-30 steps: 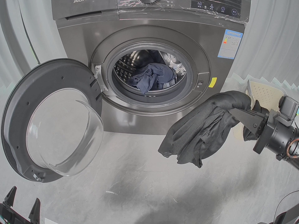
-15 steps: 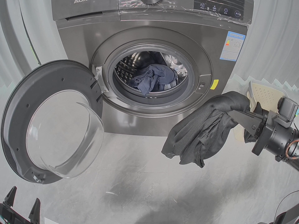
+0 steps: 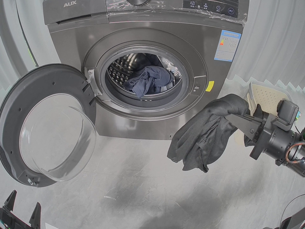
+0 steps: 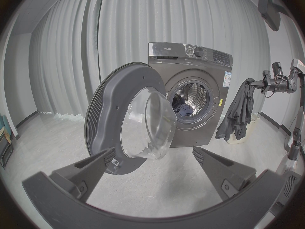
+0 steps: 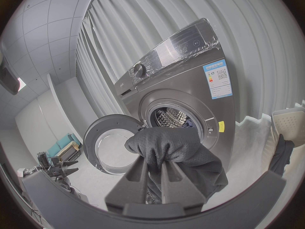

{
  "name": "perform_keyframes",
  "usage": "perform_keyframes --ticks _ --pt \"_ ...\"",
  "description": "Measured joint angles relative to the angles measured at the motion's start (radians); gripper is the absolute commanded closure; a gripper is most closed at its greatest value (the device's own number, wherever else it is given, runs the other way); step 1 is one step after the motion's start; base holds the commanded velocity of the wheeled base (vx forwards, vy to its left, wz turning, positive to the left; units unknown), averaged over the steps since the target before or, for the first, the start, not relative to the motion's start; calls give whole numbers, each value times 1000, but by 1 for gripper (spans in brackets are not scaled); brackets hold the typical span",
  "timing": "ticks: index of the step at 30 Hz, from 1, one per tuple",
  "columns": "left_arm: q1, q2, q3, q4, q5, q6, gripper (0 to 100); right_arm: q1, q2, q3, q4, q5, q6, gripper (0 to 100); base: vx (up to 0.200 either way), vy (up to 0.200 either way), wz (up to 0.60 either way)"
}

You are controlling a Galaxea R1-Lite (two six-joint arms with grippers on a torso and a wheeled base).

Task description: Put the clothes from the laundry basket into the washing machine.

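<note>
Head view: we're gripping a black garment (image 3: 203, 137) with the right gripper (image 3: 230, 116), jaws clenched on a bunched fold near the cloth's top edge. The rest of it is hanging free below and left of the fingers, off the floor (image 3: 127, 182), in front of the lower right corner of the washing machine (image 3: 149, 26). So the garment is sitting outside the drum (image 3: 127, 67), lower than the opening and to its right.

The laundry basket (image 3: 270, 96) is standing on the floor just behind the right gripper, beside the machine's right side. In the right wrist view we're seeing another dark cloth (image 5: 281, 156) draping over its rim.

The door (image 3: 41, 93) is standing wide open to the left, glass bowl facing us. A blue garment (image 3: 149, 81) is already lying in the drum, near the front lip.

The left gripper (image 3: 25, 199) is sitting low at the bottom-left corner, well apart from the machine. Its fingers are spread and holding nothing. In the left wrist view we're looking through the gap between them at the door.
</note>
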Motion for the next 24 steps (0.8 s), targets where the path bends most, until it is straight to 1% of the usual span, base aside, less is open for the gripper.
perform_keyframes --ticks 3,6,8,10,11,12,14,15,17,18,21,24 --pt "0 0 0 0 -2 4 0 15 41 -14 -58 -6 4 100 0 0 0" --pt "1 0 0 -1 -7 15 0 37 90 -28 -137 -22 11 100 0 0 0" --pt "1 0 0 -24 -17 13 0 55 125 -42 -187 -45 19 100 0 0 0" --pt "1 0 -10 -55 -40 6 0 71 157 -56 -209 -61 26 100 0 0 0" --pt "1 1 -27 -68 -62 3 0 78 174 -65 -218 -66 30 100 0 0 0" --pt "2 4 -46 -78 -93 3 0 84 189 -78 -226 -70 34 100 0 0 0" --pt "5 18 -77 -84 -175 5 0 93 216 -102 -239 -78 40 100 0 0 0" --pt "7 34 -93 -90 -227 8 0 98 232 -119 -245 -82 42 100 0 0 0" --pt "11 67 -113 -99 -284 13 0 103 253 -143 -253 -87 44 100 0 0 0" --pt "13 95 -121 -107 -307 18 0 106 265 -156 -257 -90 45 100 0 0 0" --pt "16 197 -140 -165 -351 36 0 112 298 -186 -267 -96 48 100 0 0 0" --pt "8 324 -153 -249 -381 54 0 115 328 -211 -272 -101 49 100 0 0 0"
